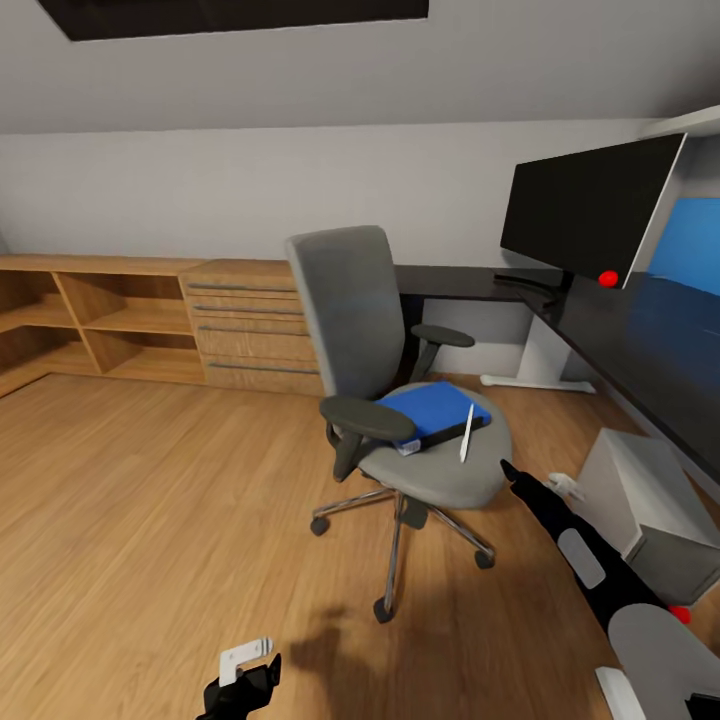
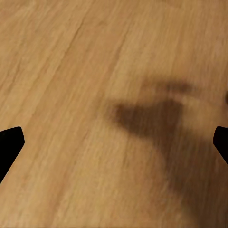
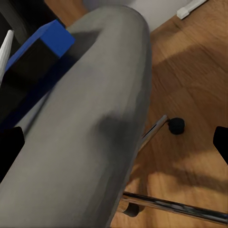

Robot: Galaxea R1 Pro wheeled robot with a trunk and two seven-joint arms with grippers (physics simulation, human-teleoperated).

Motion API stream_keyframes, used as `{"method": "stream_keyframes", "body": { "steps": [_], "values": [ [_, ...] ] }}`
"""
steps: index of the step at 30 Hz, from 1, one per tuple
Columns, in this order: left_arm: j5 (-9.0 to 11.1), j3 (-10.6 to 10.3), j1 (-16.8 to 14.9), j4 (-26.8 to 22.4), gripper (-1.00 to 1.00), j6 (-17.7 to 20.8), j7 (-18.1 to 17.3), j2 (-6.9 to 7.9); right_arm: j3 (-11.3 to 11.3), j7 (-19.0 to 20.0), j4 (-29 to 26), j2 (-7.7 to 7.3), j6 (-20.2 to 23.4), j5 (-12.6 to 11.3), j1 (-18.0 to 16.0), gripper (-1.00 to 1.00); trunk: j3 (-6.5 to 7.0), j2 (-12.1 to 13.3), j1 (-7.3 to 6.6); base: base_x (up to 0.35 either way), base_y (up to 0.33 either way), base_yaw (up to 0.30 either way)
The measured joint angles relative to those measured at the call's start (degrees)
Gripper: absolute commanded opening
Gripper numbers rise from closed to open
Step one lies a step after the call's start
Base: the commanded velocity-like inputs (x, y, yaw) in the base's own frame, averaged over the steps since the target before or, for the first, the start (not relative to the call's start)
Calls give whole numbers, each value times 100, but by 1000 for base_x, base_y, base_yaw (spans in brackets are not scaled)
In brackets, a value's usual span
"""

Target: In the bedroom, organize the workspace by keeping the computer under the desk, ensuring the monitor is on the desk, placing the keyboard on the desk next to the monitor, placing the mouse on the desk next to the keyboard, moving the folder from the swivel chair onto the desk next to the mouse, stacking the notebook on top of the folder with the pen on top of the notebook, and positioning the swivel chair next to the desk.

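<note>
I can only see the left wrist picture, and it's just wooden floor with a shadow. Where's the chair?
Observer: The swivel chair stands ahead on the wood floor, beside the desk.
Operator: Is anything on it?
Observer: Yes, the blue folder lies on the seat, with the pen on top.
Operator: What's the other arm doing?
Observer: The right gripper is open, pointing at the seat's front edge.
</note>
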Motion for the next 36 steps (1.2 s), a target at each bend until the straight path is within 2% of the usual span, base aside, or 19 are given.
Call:
{"method": "stream_keyframes", "body": {
  "steps": [14,27,36],
  "values": [
    [0,-19,0,30,100,-13,-2,-4,-13,-9,15,-24,23,-19,0,100,0,0,0,122,0,0],
    [5,-50,0,60,100,-9,-3,-4,-49,-9,201,-34,27,-297,0,100,0,0,0,12,0,0],
    [4,-74,0,62,100,-9,-7,-1,-173,-5,263,-50,147,-340,0,100,0,0,0,0,0,0]
  ]
}}
